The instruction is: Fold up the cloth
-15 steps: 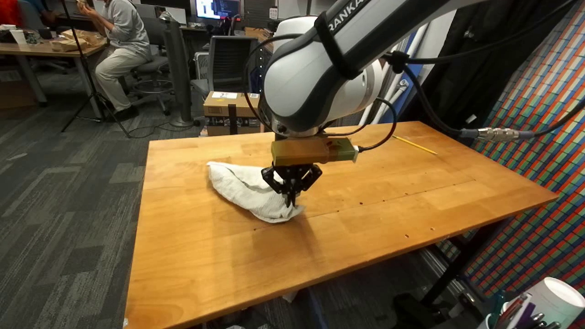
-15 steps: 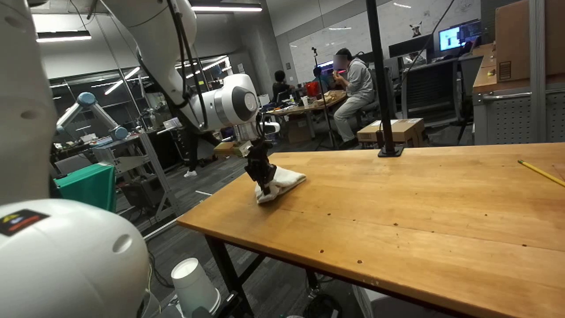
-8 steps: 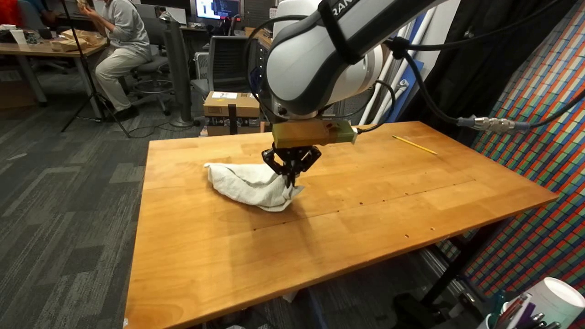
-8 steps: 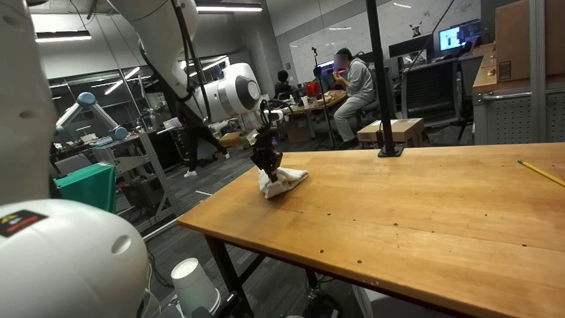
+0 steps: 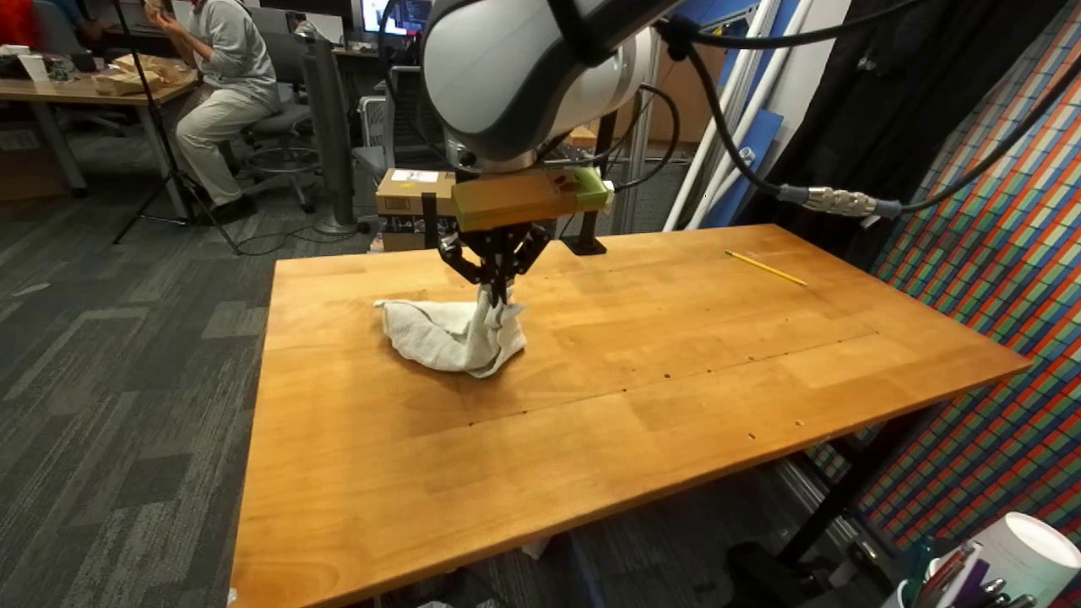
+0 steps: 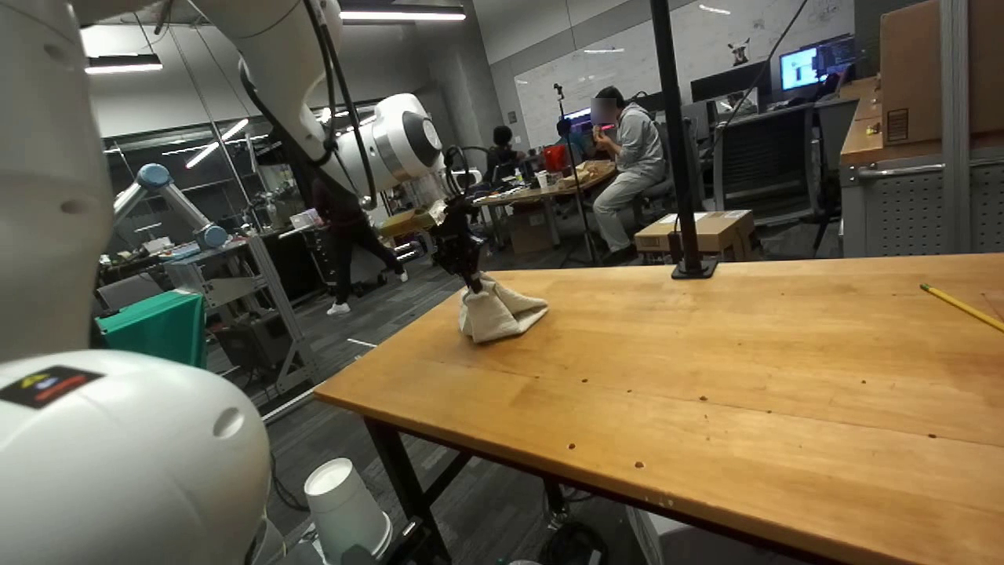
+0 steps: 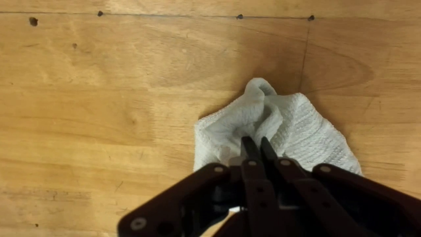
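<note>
- Pinching in the gripper [image 5: 498, 297] a gathered fold of the cloth [image 5: 439, 339], with fingertips pressed close together on the white fabric.
- Pointing downward from the end of the arm [image 5: 473, 67] in both exterior views, with tips at the raised peak of the cloth.
- Sloping from this peak in loose pleats to the table [image 5: 659, 439], as regards the cloth, and lying over much of its extent on the wood.
- Occupying a place toward the left end of the table in both exterior views; narrowing to a low point on the side away from the gripper.
- Presenting in the wrist view a small rolled fold at the upper limit of the cloth, with ribbed fabric to the right; casting a soft shadow on the wood just beside.
- Concealing part of the cloth behind the gripper at the bottom of the wrist view.
- Bearing also on the table, toward the right end and well apart from the cloth, a yellow pencil [image 5: 765, 268].
- Supporting a black post [image 6: 679, 157] at the far edge of the table.
- Including, beyond the table, a seated person [image 6: 639, 145] and a cardboard box [image 6: 718, 235].
</note>
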